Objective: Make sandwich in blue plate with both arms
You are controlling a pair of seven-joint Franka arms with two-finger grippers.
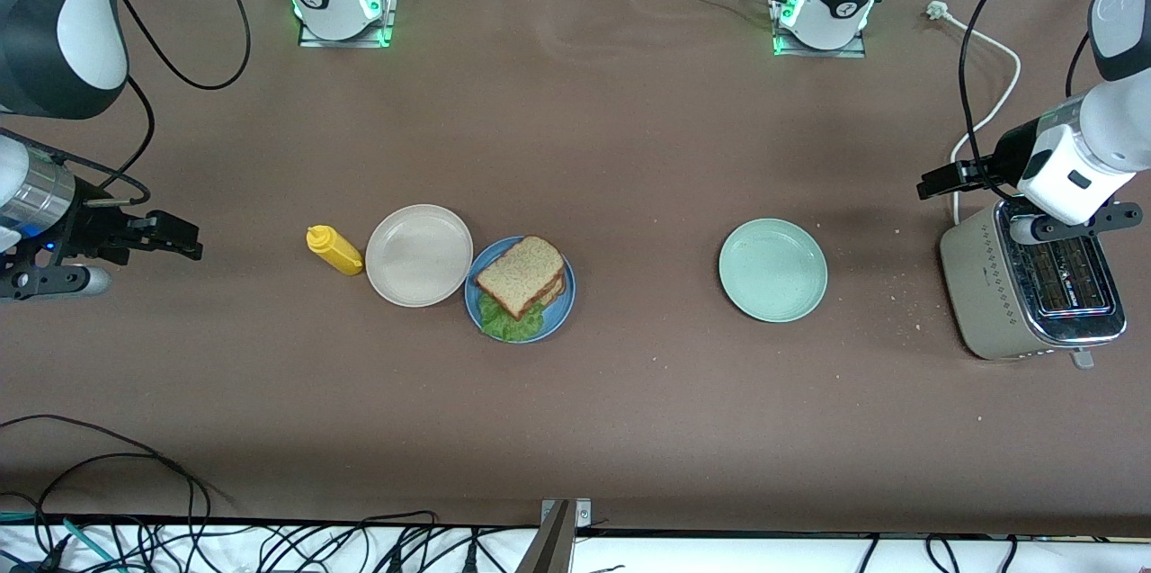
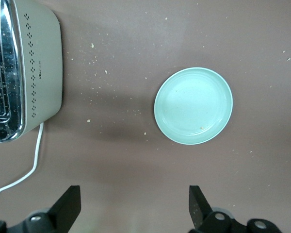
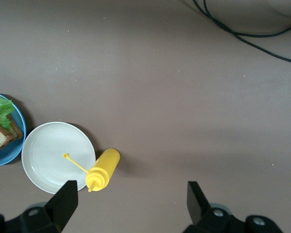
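Sandwich (image 1: 522, 285): one, assembled on the blue plate (image 1: 559, 306), whose rim touches the beige plate (image 1: 419, 255). Three plates total; the mint plate (image 1: 772, 270) sits well apart, with bare table between. One mustard bottle (image 1: 334, 250), one toaster (image 1: 1034, 290). Left gripper (image 1: 935, 181) hangs beside the toaster, right gripper (image 1: 175, 236) over the right arm's table end; both wide open, empty.

brown table (image 1: 611, 150) | blue plate (image 1: 559, 308), beige plate (image 1: 418, 255), mint plate (image 1: 772, 270), mustard bottle (image 1: 334, 250) (standing), toaster (image 1: 1025, 303)
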